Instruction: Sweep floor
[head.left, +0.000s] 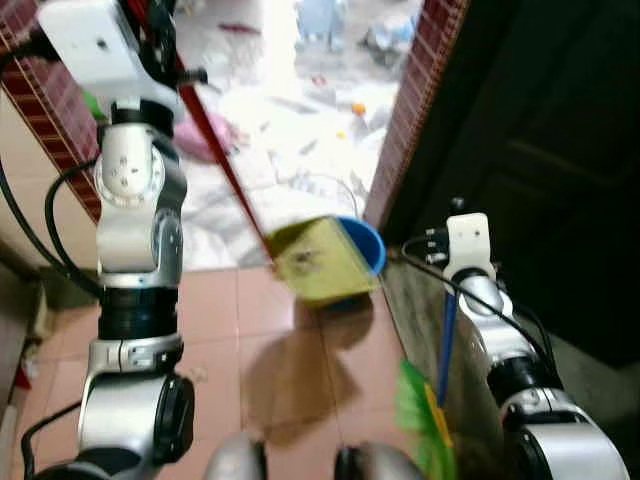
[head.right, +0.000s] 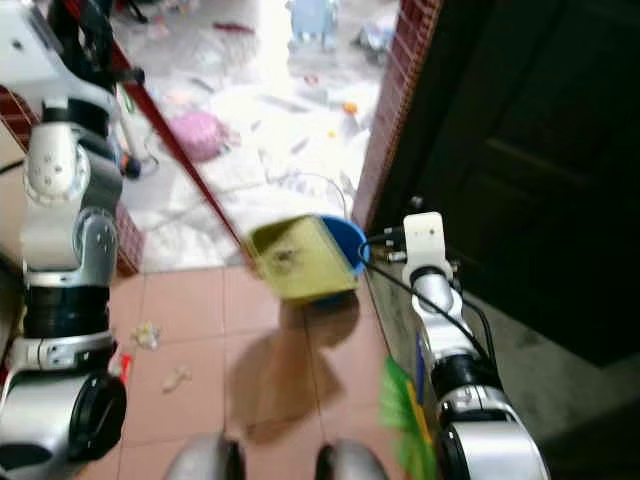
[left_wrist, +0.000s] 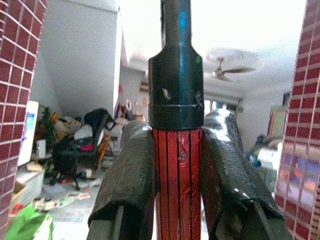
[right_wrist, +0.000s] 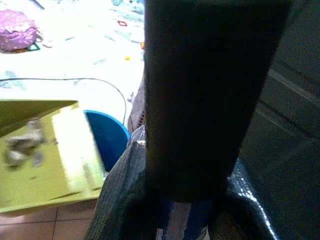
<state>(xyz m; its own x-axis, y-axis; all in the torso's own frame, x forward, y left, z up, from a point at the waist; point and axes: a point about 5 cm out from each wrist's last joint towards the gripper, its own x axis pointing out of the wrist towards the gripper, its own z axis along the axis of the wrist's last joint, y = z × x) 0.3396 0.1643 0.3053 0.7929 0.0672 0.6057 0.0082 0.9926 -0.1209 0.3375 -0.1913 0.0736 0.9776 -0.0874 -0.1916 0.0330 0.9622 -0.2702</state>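
Dustpan tilted over blue bin

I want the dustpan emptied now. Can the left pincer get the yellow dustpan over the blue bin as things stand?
Probably yes: the left pincer grips the red handle, and the yellow dustpan already hangs at the blue bin.

Terracotta floor tiles are giving way to a bright, litter-strewn pale floor past red brick pillars, a dark door is standing on the right, and a ceiling fan is hanging in the cluttered room.
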